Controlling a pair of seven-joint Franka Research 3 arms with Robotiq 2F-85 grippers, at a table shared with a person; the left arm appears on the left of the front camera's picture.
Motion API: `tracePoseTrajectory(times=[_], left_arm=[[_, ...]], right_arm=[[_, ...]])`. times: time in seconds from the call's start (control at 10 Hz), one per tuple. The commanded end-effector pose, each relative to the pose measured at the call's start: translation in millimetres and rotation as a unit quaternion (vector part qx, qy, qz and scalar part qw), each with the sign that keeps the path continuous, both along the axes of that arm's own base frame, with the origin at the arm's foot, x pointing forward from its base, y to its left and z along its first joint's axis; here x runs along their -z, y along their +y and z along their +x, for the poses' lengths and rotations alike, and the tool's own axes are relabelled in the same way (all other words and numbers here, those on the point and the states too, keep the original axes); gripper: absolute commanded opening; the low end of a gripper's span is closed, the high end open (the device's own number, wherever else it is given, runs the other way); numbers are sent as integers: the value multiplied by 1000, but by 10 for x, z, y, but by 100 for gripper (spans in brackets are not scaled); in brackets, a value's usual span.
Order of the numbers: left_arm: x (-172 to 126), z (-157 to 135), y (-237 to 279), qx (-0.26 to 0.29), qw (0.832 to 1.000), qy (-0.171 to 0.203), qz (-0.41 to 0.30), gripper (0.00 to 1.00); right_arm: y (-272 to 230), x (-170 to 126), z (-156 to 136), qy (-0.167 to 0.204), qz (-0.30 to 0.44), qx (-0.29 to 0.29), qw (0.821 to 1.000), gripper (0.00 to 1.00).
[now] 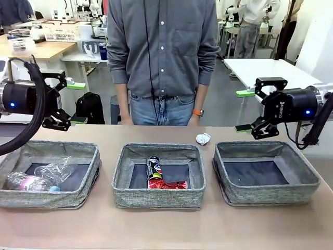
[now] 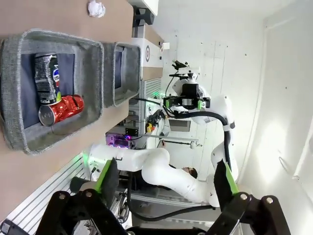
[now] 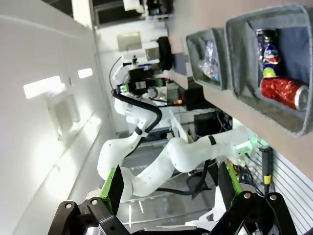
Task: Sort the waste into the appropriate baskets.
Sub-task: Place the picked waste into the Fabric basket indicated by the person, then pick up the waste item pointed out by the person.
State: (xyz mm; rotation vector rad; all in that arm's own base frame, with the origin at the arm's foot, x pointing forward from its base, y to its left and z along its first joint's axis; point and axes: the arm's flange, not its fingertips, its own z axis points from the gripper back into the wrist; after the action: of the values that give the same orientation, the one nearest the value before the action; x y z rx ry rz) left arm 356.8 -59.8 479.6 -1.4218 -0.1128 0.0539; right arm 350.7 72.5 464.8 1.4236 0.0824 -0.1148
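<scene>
Three baskets are sitting along the counter [image 1: 166, 229]: bottles [image 1: 49, 174] lying in the left basket [image 1: 47, 200], both cans [image 1: 158, 176] in the middle basket [image 1: 158, 200], foil ball [image 1: 203, 138] behind. Left end effector [image 1: 77, 102] and right end effector [image 1: 243, 110] are hovering wide, holding nothing.

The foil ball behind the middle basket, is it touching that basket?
Apart. The front view shows bare tabletop between the foil ball and the middle basket.
</scene>
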Motion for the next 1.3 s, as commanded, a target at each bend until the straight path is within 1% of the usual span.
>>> tracePoseTrajectory(times=[0.0, 1.2], left_arm=[[-77, -25, -66, -4, 1000, -7, -5, 100], [-77, -25, -66, -4, 1000, -7, -5, 100]], right_arm=[[-14, 16, -6, 4, 12, -3, 1000, 100], [-14, 16, -6, 4, 12, -3, 1000, 100]])
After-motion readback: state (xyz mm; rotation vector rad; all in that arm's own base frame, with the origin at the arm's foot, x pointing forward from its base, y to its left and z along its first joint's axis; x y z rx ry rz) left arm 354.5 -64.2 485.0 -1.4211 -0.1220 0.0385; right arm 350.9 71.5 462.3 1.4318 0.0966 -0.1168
